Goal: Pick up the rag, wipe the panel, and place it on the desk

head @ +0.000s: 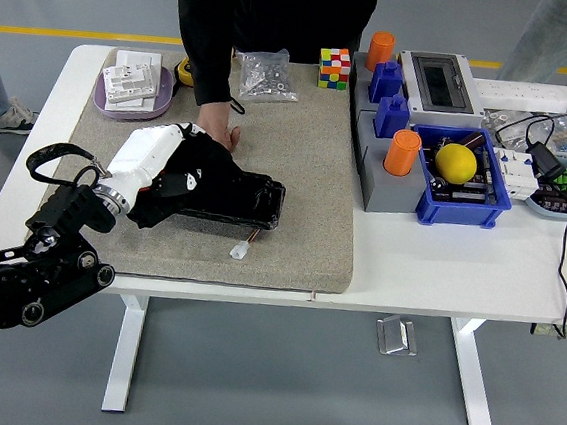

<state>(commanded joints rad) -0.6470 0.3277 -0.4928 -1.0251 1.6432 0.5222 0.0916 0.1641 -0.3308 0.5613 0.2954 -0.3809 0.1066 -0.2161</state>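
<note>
The left arm came in from the lower left corner, its white forearm shell angled up and to the right over the mat. The left robot hand lay on the left end of the black panel, and its fingers looked to be curled into a dark rag bunched on top of the panel (black on black, so the exact grip was hard to make out). The right arm was out of view.

The panel lay lengthwise on the grey mat, with a small white connector on a wire just in front of it. Bare mat stayed open to the right of the panel and along the near edge of the surface.

A person's hand reached down from the far side, touching the panel's back edge just beside the rag and the robot hand.
</note>
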